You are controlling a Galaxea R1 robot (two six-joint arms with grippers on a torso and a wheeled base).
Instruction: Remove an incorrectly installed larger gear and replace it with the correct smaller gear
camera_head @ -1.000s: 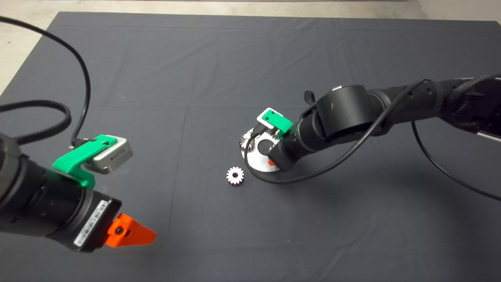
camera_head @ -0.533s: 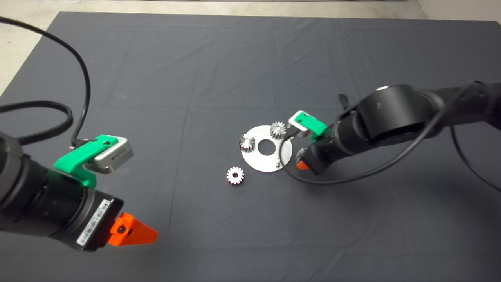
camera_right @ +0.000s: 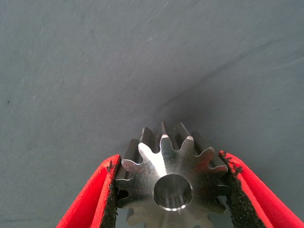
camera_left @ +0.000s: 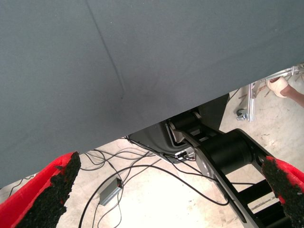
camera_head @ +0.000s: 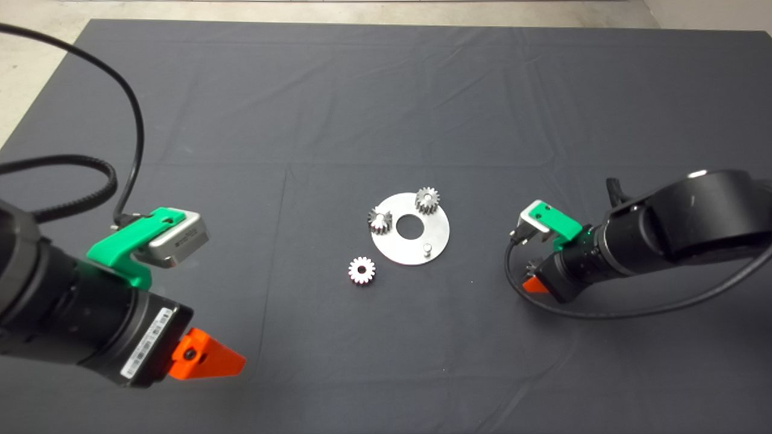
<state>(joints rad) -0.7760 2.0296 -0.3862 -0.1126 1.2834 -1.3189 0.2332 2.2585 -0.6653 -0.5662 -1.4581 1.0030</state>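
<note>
Larger gear [camera_right: 171, 183], shiny steel with coarse teeth, clamped between the two black pads [camera_right: 110, 199] of the right gripper [camera_head: 532, 276], well off to the right of the round steel plate [camera_head: 437, 232] and low over the dark mat [camera_head: 386, 90]; in the head view only a sliver of it visible at the red fingertip. On the plate, two small bright gears seated, one at the far rim [camera_head: 427, 199] and one at the left rim [camera_head: 380, 219], plus a bare peg [camera_head: 426, 247] on the near side (presumably the post the big one came off). Smaller gear [camera_head: 362, 270] flat on the mat just beside the plate's near-left edge, touched by nothing. Left gripper [camera_left: 166, 190] parked at the lower left of the mat, fingers spread wide apart, holding nothing, its wrist view looking past the mat's edge to floor cables and part of the robot's base. By the look of things, first half done: wrong gear off its post and carried clear. Left to do, as a judgement only: set the big gear down somewhere away from the plate, pick up the loose small gear, line its centre hole over the bare peg and seat it so the teeth mesh with the neighbours. Likely fiddly part: the small bore over a thin peg.
</note>
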